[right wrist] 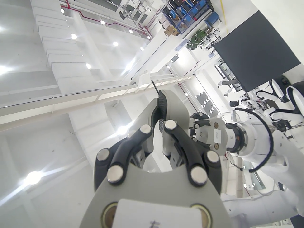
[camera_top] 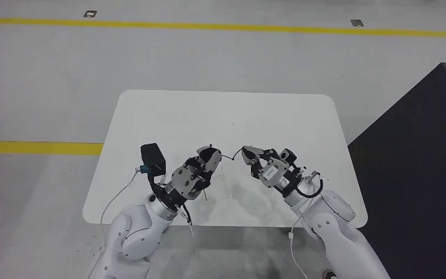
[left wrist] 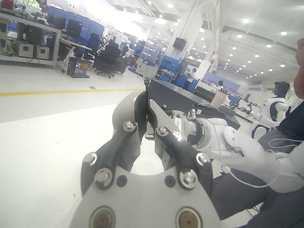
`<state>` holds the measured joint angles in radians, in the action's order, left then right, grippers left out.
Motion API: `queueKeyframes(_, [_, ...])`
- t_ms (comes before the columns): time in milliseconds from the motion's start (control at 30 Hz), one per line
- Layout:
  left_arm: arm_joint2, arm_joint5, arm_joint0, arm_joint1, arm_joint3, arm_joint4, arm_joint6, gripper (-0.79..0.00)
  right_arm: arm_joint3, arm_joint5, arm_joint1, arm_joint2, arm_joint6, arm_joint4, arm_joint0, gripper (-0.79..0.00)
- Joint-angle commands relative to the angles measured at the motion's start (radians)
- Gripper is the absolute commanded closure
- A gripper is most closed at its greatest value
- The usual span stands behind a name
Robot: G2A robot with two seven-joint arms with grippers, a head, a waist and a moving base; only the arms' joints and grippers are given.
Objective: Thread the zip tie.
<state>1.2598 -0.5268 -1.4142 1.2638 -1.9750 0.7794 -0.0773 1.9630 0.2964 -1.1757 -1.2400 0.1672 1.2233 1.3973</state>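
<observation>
Both arms hang over the near half of the white table, fingertips facing each other a short gap apart. The left gripper is shut on a black zip tie, whose square head end pokes out past the fingertips. My right gripper is shut on the thin pointed tail of the zip tie, which juts a little beyond its pads. In the top view the zip tie shows as a fine dark strand spanning the gap between the two grippers.
A dark panel stands just off the table's right side. Yellow floor lines run beyond the far edge and to the left. Bare tabletop lies ahead of both grippers.
</observation>
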Motion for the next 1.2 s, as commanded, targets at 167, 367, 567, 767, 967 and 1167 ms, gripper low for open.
queueKeyframes(167, [-0.009,0.028,0.014,-0.001,0.006,0.038,-0.014,0.000,-0.006,0.011,-0.005,0.009,-0.012,0.003,-0.012,0.000])
queueKeyframes(367, [-0.013,0.058,0.030,0.000,0.020,0.078,0.004,0.000,-0.010,0.023,-0.010,0.012,-0.004,0.021,-0.018,0.000])
queueKeyframes(567, [-0.011,0.062,0.024,0.001,0.018,0.058,0.049,0.000,-0.013,0.017,-0.012,0.004,-0.008,0.021,-0.017,0.000])
queueKeyframes(767, [0.021,0.078,0.001,0.003,-0.008,-0.043,0.112,0.000,-0.036,0.006,-0.018,-0.007,-0.050,0.056,-0.016,0.000])
queueKeyframes(967, [0.018,0.076,-0.007,0.001,-0.015,-0.029,0.081,0.000,-0.033,-0.045,-0.021,-0.007,-0.101,0.009,-0.003,0.000])
queueKeyframes(1167, [0.017,0.077,-0.008,0.001,-0.015,-0.027,0.078,0.000,-0.033,-0.045,-0.021,-0.007,-0.101,0.009,-0.003,0.000])
